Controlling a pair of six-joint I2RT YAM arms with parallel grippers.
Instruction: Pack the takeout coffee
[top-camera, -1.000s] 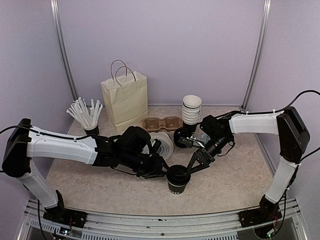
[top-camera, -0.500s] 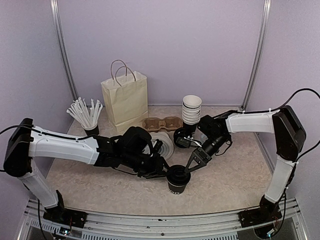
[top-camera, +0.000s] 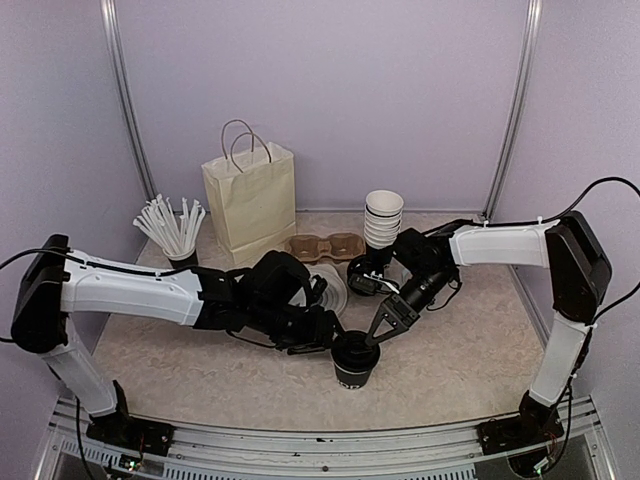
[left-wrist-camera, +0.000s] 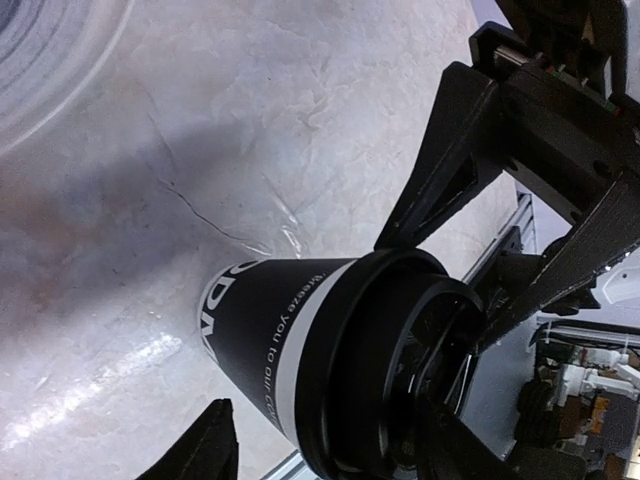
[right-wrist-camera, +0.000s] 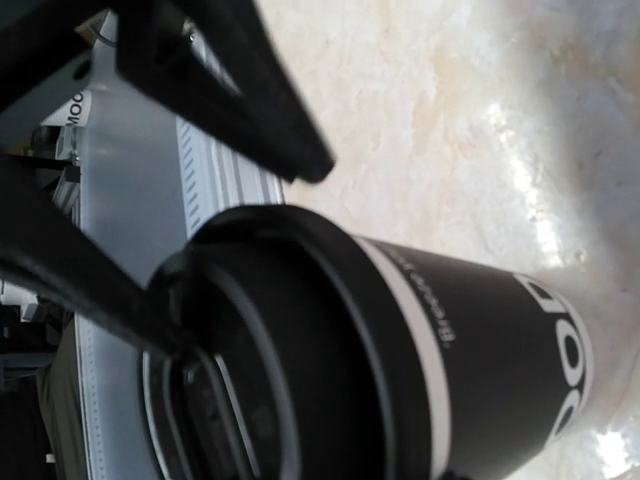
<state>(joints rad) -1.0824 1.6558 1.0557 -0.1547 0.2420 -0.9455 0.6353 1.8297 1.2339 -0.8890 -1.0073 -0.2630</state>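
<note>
Standing at the near middle of the table (top-camera: 470, 350), the takeout coffee (top-camera: 355, 365) looks light, with soft paper sides. The left gripper (top-camera: 328, 338) has its fingers spread around it. The right gripper (top-camera: 378, 333) has its fingers apart across the lid (top-camera: 356, 349). Neither squeezes it. Grab gently, just under the stiff lid.
</note>
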